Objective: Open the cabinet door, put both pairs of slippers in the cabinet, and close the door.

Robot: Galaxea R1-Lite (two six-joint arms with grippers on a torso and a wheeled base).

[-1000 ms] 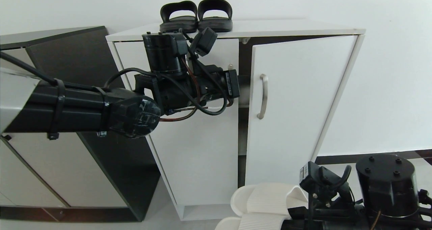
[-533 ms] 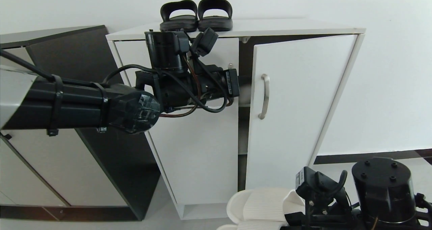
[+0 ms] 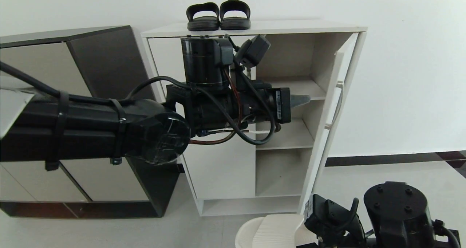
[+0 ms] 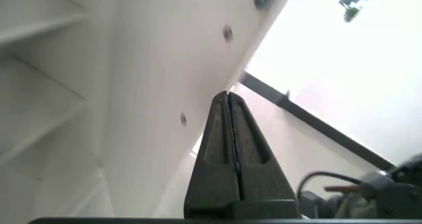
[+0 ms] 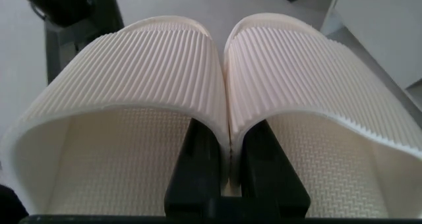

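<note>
Head view: door wide open, white slippers held low at the right.
The left gripper (image 3: 304, 99), pressed together, is seen at the shelves. Black slippers (image 3: 218, 16) are left on the cabinet (image 3: 291, 26). The door (image 3: 320, 157), ajar before, is now swung wide. White slippers (image 3: 273, 231), judged light and soft, are pinched at their touching straps by the right gripper (image 5: 229, 168).

light: bright, even, diffuse | shadows: soft, under cabinet (image 3: 298, 26) top and along its shelves | glare: left wrist view's far background washed out white; floor (image 3: 382, 175) faintly glossy | distortion: head view wide-angle, uprights lean outward
</note>
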